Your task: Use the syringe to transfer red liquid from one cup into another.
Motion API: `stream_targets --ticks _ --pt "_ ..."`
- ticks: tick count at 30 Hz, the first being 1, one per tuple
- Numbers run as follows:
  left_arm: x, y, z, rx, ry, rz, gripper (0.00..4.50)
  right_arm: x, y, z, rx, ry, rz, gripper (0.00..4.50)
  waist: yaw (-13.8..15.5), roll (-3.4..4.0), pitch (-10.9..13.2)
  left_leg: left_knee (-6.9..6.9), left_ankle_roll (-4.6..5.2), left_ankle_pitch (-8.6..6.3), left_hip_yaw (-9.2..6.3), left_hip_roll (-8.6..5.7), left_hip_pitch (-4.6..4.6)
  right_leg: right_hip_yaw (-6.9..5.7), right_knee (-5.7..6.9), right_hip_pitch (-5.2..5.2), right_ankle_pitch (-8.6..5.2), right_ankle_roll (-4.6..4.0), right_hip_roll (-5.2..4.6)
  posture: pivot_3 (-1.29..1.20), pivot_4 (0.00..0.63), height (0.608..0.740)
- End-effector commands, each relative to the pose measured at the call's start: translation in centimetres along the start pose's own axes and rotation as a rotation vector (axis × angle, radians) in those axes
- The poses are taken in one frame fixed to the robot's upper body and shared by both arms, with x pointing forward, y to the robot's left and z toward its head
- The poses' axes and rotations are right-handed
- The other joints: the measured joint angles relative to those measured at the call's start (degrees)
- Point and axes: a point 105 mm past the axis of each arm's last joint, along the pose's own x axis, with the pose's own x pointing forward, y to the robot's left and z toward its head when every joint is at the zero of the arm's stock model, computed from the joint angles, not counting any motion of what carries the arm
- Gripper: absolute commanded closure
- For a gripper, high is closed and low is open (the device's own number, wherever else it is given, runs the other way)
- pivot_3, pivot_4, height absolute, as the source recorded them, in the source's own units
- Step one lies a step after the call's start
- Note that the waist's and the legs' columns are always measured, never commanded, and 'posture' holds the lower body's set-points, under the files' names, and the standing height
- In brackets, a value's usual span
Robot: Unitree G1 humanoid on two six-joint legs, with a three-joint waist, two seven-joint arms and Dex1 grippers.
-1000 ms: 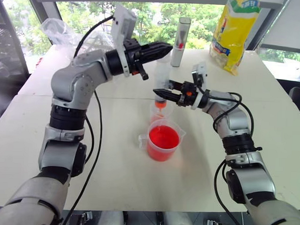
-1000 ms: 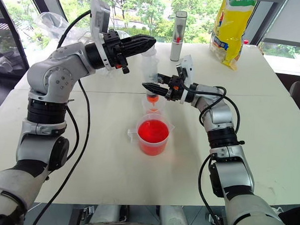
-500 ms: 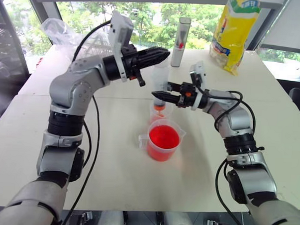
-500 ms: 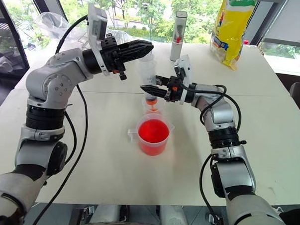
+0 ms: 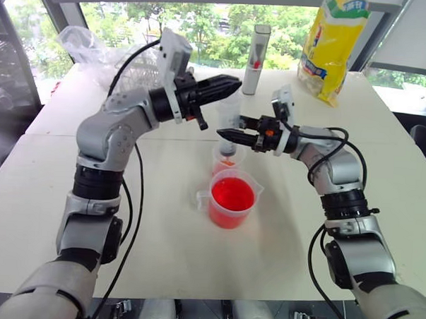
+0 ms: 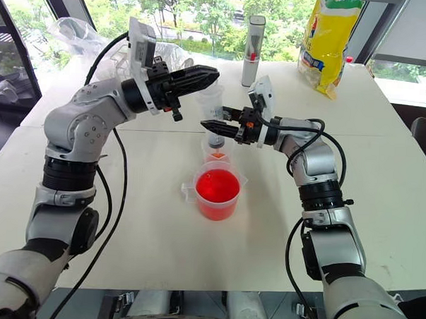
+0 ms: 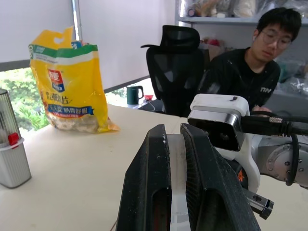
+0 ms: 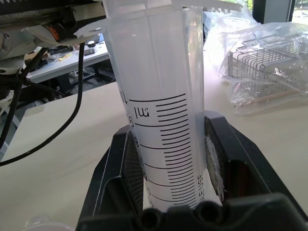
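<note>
Clear syringe [image 8: 161,120] | barrel print "ml" (graduation lines) | clamped by right gripper [image 8: 168,159]

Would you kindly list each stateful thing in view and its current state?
Syringe: upright, tip in the small cup, plunger nearly fully down.
Small cup: upright, a little red liquid.
Beaker: upright, about half full of red liquid.
Left claw: shut on the plunger top.
Right claw: shut on the syringe barrel.
</note>
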Motion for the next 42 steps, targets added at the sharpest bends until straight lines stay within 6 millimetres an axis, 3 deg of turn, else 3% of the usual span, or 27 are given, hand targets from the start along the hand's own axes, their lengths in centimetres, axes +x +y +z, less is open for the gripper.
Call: stream_targets --ticks 1,7,11,16,17,21,26,32,36,39,42 --pt "0.6 -1.3 -2.8 -0.043 0.102 -0.061 4.46 -0.7 -0.6 6.3 -0.141 -0.169 -0.030 3.11 0.01 0.00 0.00 0.00 0.00 0.00 0.00 0.00 0.00 0.00 0.00 0.00 0.00 0.00 0.00 0.00 0.150 0.740" --pt "0.4 -1.0 -2.0 -0.031 0.088 -0.052 4.46 -0.7 -0.6 5.7 -0.133 -0.153 -0.026 3.11 0.00 0.00 0.00 0.00 0.00 0.00 0.00 0.00 0.00 0.00 0.00 0.00 0.00 0.00 0.00 0.00 0.150 0.740" --pt "0.2 -0.7 -1.0 -0.033 0.062 -0.045 2.85 -0.6 -0.5 5.4 -0.125 -0.146 -0.023 3.11 0.02 0.00 0.00 0.00 0.00 0.00 -0.01 0.00 -0.02 -0.01 -0.01 0.00 0.00 0.00 0.00 0.00 0.150 0.740" --pt "-0.5 -0.4 0.4 -0.010 0.027 -0.028 0.28 -0.6 -0.4 5.2 -0.121 -0.143 -0.023 3.11 -0.07 0.01 0.01 -0.01 0.00 0.00 0.00 0.00 -0.01 -0.01 -0.02 0.00 0.00 0.00 0.00 0.00 0.150 0.740" --pt "-0.5 -0.3 0.5 -0.011 0.025 -0.027 0.06 -0.6 -0.4 5.2 -0.121 -0.143 -0.023 3.11 -0.08 0.01 0.01 0.00 0.00 0.00 0.00 0.00 -0.01 0.00 -0.01 -0.01 0.00 0.00 0.02 0.00 0.150 0.740" --pt "-3.0 0.9 3.9 -0.004 -0.077 0.050 0.06 -0.4 -0.2 5.1 -0.112 -0.145 -0.018 3.11 -0.16 0.01 0.01 -0.02 0.00 0.00 -0.01 0.03 0.00 0.00 -0.01 -0.01 0.00 0.00 0.00 0.00 0.150 0.740" --pt "-5.8 1.9 4.5 0.026 -0.064 0.145 0.06 -0.3 -0.1 5.0 -0.105 -0.145 -0.013 3.11 -0.05 0.01 0.01 -0.03 0.00 0.00 -0.01 0.07 0.00 0.01 -0.01 -0.03 0.00 0.00 -0.03 0.00 0.150 0.740" --pt "-8.4 1.2 1.6 0.015 0.058 0.186 0.06 -0.4 0.1 5.4 -0.115 -0.125 -0.010 3.11 -0.02 0.01 0.01 -0.03 0.00 0.00 0.00 0.08 0.00 0.01 -0.01 -0.02 0.00 0.00 -0.09 0.00 0.150 0.740" --pt "-9.4 0.3 -0.2 0.031 0.120 0.191 0.06 -1.0 -1.1 6.5 -0.160 -0.003 -0.083 3.11 0.01 0.02 0.01 -0.03 0.00 0.00 -0.02 0.09 -0.02 0.04 -0.01 -0.03 -0.01 -0.01 -0.11 0.00 0.150 0.740" --pt "-9.6 -0.6 -1.2 0.011 0.140 0.176 0.06 -1.9 -2.6 8.2 -0.041 0.054 -0.174 3.11 0.04 0.03 0.02 -0.04 0.00 0.00 0.01 0.08 -0.05 0.08 -0.02 -0.07 -0.01 -0.01 -0.14 0.00 0.150 0.740" --pt "-9.5 -1.5 -1.8 -0.007 0.137 0.150 0.06 -3.0 -3.6 8.6 0.057 0.174 -0.259 3.11 0.05 -0.01 0.00 -0.08 0.00 0.00 0.00 0.09 -0.05 0.11 -0.04 -0.10 -0.02 -0.04 -0.16 0.00 0.150 0.740"
